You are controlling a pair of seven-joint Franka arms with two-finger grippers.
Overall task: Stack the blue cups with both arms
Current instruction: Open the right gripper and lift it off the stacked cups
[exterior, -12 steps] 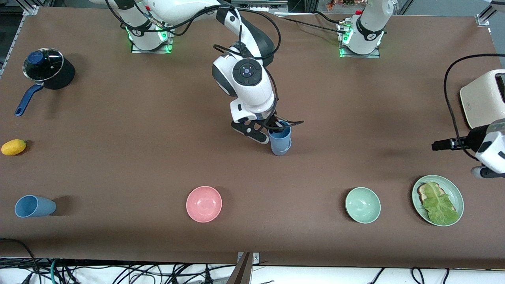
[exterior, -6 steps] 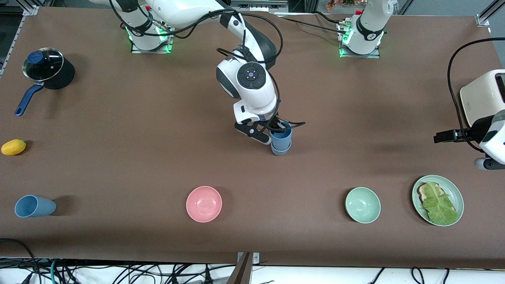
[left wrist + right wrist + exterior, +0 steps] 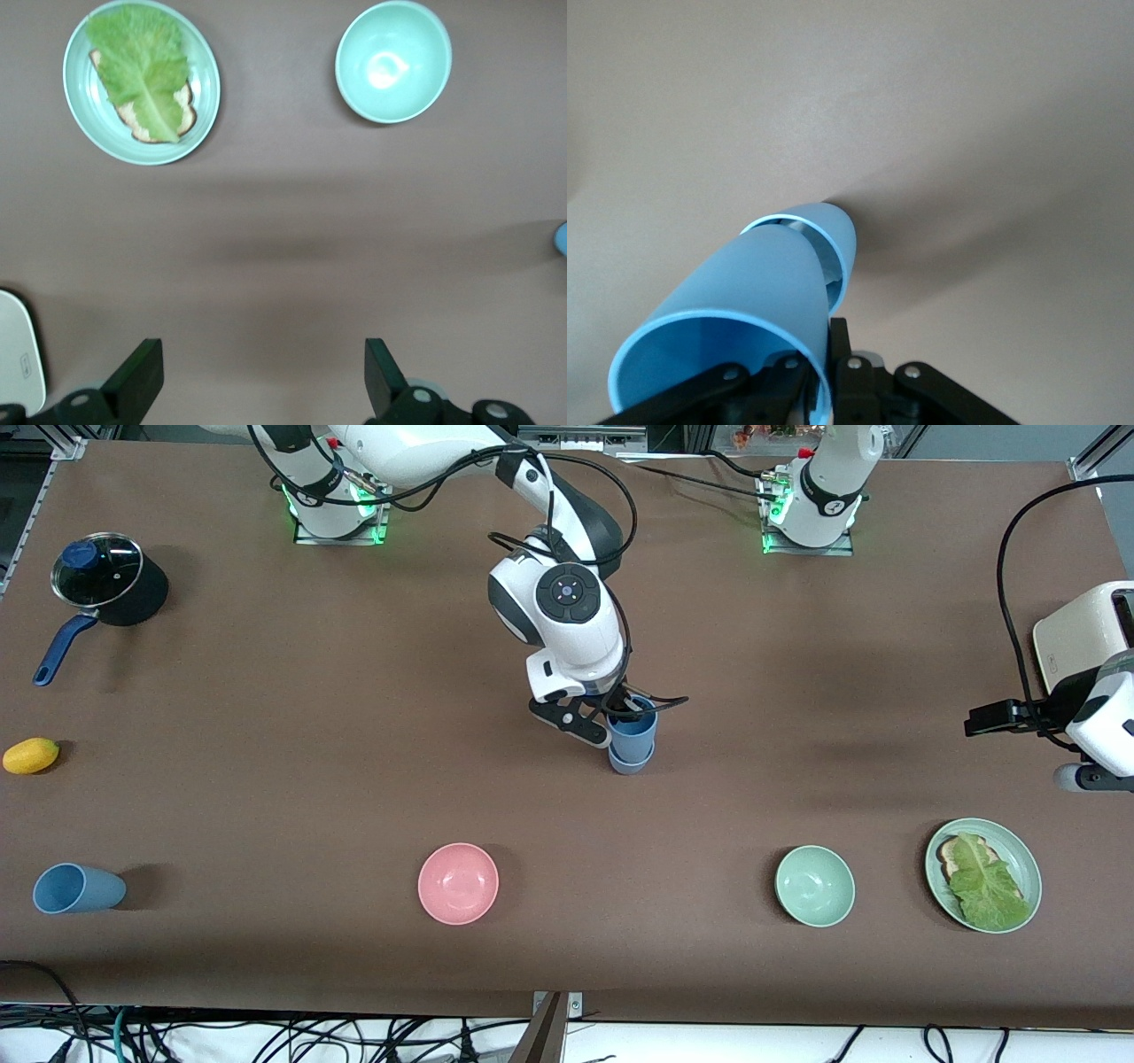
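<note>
right pincer (image 3: 622,710) pinches the sky blue cup (image 3: 633,732); left pincer (image 3: 261,376) spread, waiting.

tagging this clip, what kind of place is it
Most likely a robotics lab set up as a mock kitchen: two arms bolted to a brown table, loose cables along its edge, and kitchen props such as a toaster and a lidded pot.

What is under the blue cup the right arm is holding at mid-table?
A second blue cup stands under the held cup, which the right end effector has partly lowered into it. Only the lower cup's rim and upper wall show; its inside is partly covered.
</note>
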